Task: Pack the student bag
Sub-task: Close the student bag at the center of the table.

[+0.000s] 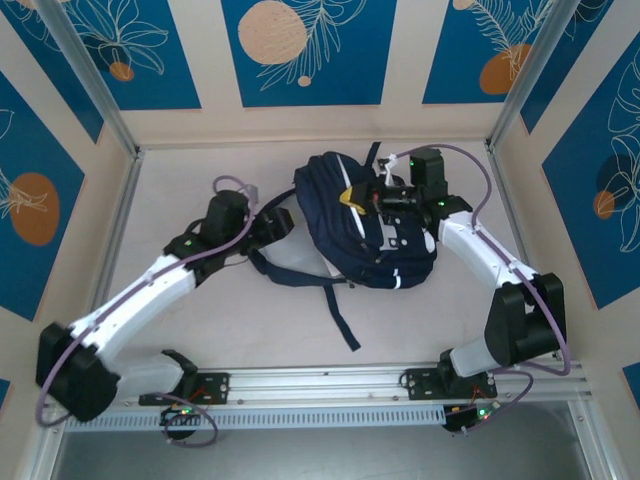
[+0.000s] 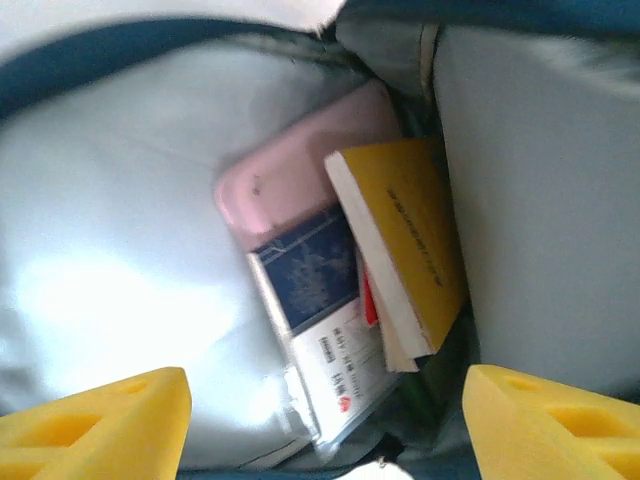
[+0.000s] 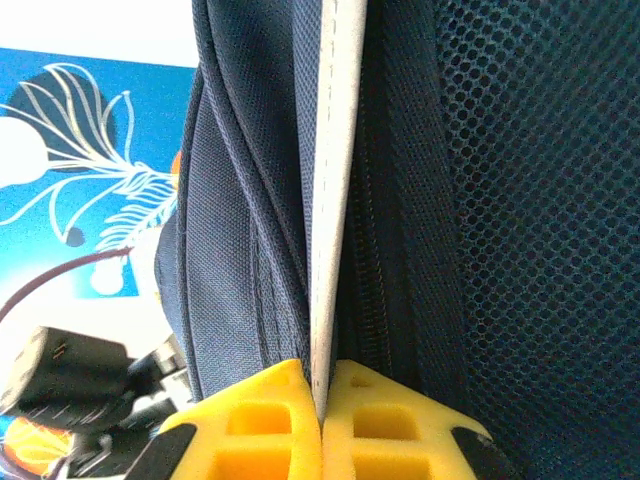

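1. Location: the student bag (image 1: 375, 225) lies on the table (image 1: 200, 330), right of centre, with its open mouth turned toward the left arm.
2. Handling: the bag is soft fabric and will probably sag shut wherever it is not supported. The load inside adds some weight. The loose straps (image 1: 335, 300) trail on the table and could snag.
3. Grip point: the stitched white-grey trim strip (image 3: 335, 180) beside the zip looks the firmest hold. The mesh panel (image 3: 540, 200) would likely stretch.
4. Right arm: it rises from its base, bends at the elbow and sets its wrist over the bag's far edge. The right gripper (image 3: 322, 400) is clenched on the trim strip, with its yellow pads pressed together around it.
5. Left arm: it reaches out well above the table, wrist aimed into the mouth. The left gripper (image 2: 325, 430) is released, its fingers spread wide and holding nothing.
6. Contents: a yellow book (image 2: 415, 230), a pink case (image 2: 290, 170) and a blue-and-white packet (image 2: 320, 300) lie against the pale lining (image 2: 120, 250).
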`<move>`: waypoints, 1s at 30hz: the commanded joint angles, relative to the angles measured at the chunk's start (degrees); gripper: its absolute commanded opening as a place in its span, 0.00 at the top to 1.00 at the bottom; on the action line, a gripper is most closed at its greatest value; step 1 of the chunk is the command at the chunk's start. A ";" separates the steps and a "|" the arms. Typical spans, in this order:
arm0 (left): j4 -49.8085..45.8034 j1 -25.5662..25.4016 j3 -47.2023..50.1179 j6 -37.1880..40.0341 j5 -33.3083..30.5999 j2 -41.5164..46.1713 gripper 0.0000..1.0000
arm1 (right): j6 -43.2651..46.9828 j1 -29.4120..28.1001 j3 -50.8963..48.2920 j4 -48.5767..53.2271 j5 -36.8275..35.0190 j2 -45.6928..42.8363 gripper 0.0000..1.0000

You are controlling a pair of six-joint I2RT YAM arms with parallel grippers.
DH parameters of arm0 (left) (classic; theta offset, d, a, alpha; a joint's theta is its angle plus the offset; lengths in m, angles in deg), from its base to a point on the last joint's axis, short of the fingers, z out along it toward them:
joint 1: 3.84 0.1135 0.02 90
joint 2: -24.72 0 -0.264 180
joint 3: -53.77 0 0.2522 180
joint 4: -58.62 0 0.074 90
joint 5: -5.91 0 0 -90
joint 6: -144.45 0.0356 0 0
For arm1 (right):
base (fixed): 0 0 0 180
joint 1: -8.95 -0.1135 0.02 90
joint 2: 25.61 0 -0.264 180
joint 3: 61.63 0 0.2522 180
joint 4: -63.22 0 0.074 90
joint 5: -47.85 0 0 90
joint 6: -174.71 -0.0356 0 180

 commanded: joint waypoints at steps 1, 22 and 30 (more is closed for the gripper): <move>-10.61 0.38 2.83 4.77 -8.81 6.39 0.29 | 1.44 -4.08 1.69 1.99 -8.20 3.21 0.98; -12.85 -11.23 11.76 8.60 -7.19 7.98 0.33 | 16.58 -19.53 18.67 25.67 -40.97 15.25 0.49; -9.54 -15.85 11.07 9.58 -6.22 1.59 0.41 | 21.62 -16.09 6.05 28.17 -40.42 1.02 0.58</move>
